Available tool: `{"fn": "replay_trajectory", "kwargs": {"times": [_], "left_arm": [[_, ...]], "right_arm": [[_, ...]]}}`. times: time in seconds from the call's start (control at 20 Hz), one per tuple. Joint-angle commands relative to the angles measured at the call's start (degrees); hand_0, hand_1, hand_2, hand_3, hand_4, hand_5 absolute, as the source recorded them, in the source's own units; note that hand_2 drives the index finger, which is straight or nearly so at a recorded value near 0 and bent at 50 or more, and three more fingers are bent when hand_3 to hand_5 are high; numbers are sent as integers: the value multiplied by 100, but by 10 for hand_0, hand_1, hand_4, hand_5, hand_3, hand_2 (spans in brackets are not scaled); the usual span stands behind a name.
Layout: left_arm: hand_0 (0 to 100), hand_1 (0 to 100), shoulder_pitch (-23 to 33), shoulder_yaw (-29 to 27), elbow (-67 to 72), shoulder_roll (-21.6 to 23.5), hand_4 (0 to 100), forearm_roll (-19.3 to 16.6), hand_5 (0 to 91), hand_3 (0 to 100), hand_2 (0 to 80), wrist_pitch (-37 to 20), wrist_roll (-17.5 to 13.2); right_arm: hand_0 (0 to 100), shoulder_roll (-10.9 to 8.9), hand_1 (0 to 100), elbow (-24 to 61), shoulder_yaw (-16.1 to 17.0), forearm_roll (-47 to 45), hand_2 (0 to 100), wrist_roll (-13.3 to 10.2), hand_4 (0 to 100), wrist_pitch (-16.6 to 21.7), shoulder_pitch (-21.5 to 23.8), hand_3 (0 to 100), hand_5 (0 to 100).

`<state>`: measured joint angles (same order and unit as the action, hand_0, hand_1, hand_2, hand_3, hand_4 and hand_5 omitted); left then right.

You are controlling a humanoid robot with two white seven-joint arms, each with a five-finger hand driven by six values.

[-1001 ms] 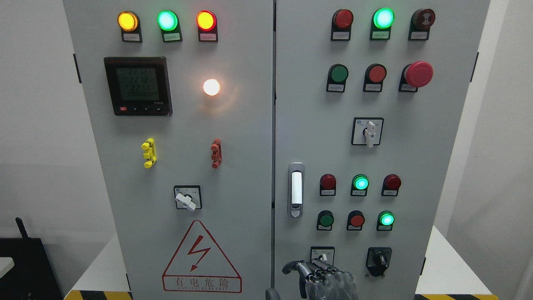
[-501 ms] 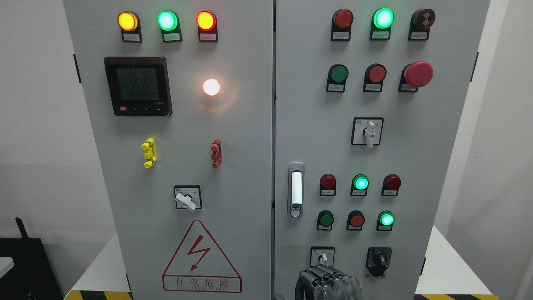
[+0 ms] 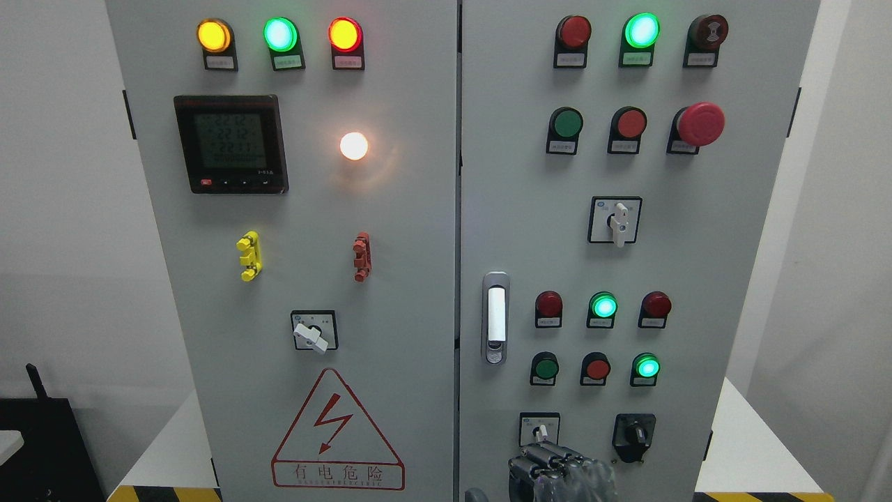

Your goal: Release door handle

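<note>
Grey cabinet doors (image 3: 390,230) rose above the right hand (image 3: 561,476), curled empty below the door handle (image 3: 495,318); white walls (image 3: 63,209) flanked.

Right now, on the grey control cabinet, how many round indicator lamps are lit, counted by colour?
Green round lamps: 4
Amber round lamp: 1
Red-rimmed orange lamp: 1
White round lamp: 1
Total: 7
</note>
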<state>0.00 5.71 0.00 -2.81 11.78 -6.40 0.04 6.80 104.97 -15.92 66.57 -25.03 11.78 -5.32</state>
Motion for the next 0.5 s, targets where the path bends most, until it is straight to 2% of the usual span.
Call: {"fn": "replay_trajectory", "kwargs": {"times": [0.0,0.3,0.45], "left_arm": [[120,389,176,0,-176,0,0,0,0,0,0,-2,5],[120,389,176,0,-176,0,0,0,0,0,0,-2,5],[120,389,176,0,-176,0,0,0,0,0,0,-2,5]], "right_arm": [[335,-153,0,251,54,101,1000,24,1000,-18,-5,1000,976],[342,-170,0,322,19,944,1000,33,1000,-325,-66,1000,975],[346,-170,0,366,-17,1278,1000,121,1000,-483,-145,1000,975]]}}
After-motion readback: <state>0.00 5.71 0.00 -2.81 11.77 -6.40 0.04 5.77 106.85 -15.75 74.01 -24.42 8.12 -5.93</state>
